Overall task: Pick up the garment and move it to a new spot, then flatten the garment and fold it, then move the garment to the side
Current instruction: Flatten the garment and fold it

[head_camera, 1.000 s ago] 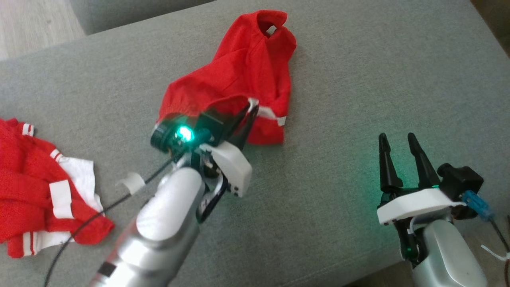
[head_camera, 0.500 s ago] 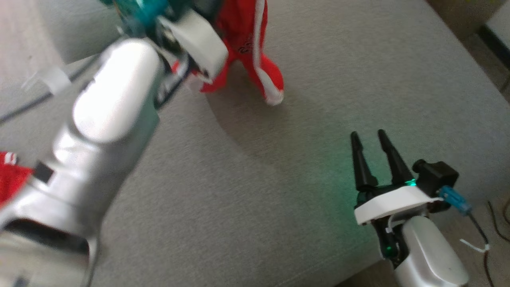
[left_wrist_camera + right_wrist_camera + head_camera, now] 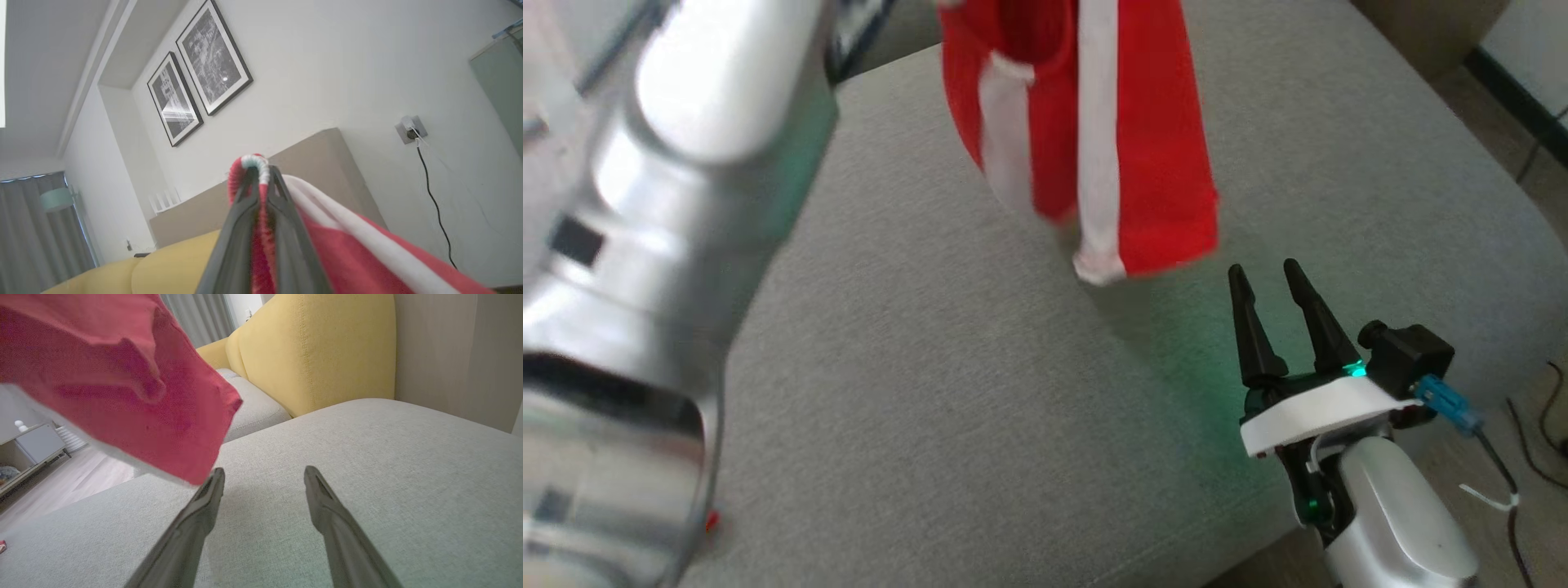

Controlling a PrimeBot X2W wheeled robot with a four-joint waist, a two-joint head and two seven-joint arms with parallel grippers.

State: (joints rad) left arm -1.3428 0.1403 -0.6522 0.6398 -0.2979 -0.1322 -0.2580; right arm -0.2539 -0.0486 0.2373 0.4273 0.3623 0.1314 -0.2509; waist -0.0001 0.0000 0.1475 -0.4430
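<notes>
A red garment [image 3: 1094, 139] with white stripes hangs in the air over the grey cushion [image 3: 947, 384], its lower hem just above the fabric. In the left wrist view my left gripper [image 3: 261, 173] is shut on a red and white edge of the garment [image 3: 351, 253], which drapes down to the right. My pale left forearm [image 3: 678, 204] rises along the head view's left side. My right gripper [image 3: 1262, 273] stands open low at the right, just right of the hanging hem. Seen from the right wrist, the garment [image 3: 122, 384] hangs above and left of the open right gripper [image 3: 263, 473].
The grey cushion's front edge [image 3: 1258, 547] runs just below my right gripper, with floor and cables [image 3: 1527, 441] beyond it. A yellow sofa back [image 3: 318, 351] stands behind the cushion. A low cabinet [image 3: 28, 449] sits on the wooden floor to the left.
My left arm has lifted the garment off the cushion and carried it toward my right gripper. The head camera has shifted, and the pile of red clothes at the left is now mostly hidden behind my left arm.
</notes>
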